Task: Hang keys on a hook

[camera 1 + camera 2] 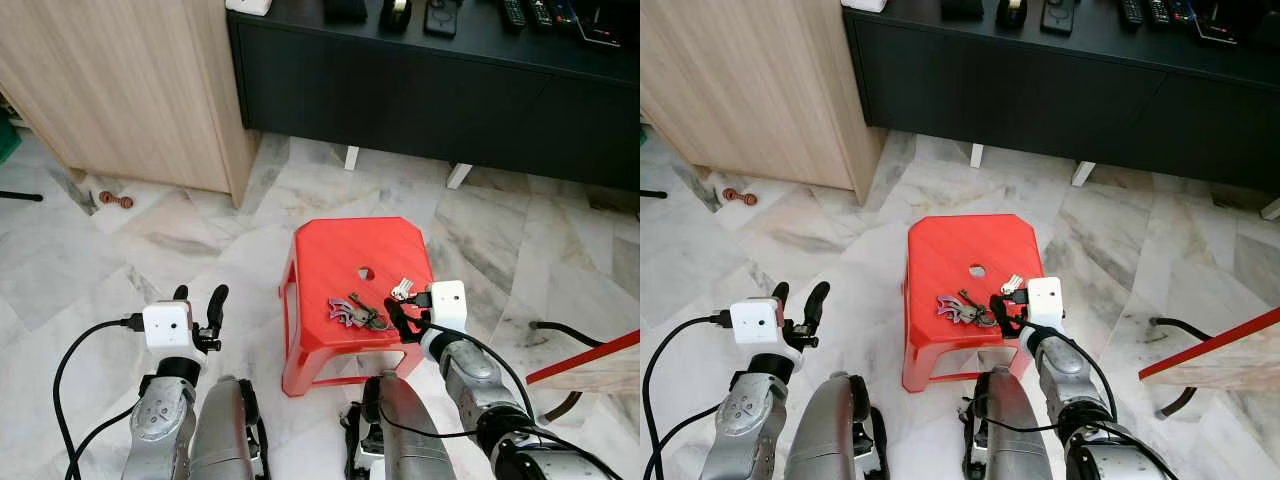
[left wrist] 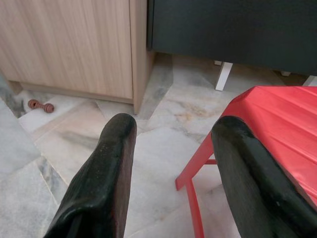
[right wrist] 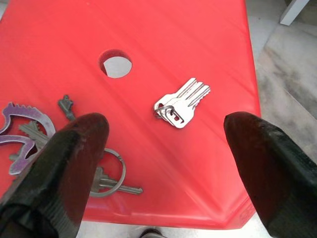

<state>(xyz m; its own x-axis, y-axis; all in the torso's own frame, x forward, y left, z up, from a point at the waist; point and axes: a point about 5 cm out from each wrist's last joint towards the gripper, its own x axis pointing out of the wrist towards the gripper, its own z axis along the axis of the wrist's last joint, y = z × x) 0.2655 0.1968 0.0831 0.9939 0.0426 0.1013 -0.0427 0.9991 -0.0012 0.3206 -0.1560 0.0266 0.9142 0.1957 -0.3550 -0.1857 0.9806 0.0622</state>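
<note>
A red plastic stool (image 1: 340,250) stands on the marble floor before me. On its top lie a small bunch of silver keys (image 3: 181,103) near the right edge and a second key set with a purple fob (image 1: 345,312) on a ring (image 3: 111,171). My right gripper (image 3: 163,163) is open just above the stool's near right corner, its fingers either side of the silver keys. My left gripper (image 1: 198,303) is open and held low over the floor to the left of the stool (image 2: 277,124).
A dark TV cabinet (image 1: 430,90) on white legs runs along the back, with a light wooden cupboard (image 1: 130,90) at the left. A small reddish toy (image 1: 115,200) lies by the cupboard. A red and wooden edge (image 1: 590,365) and black curved legs sit at the right.
</note>
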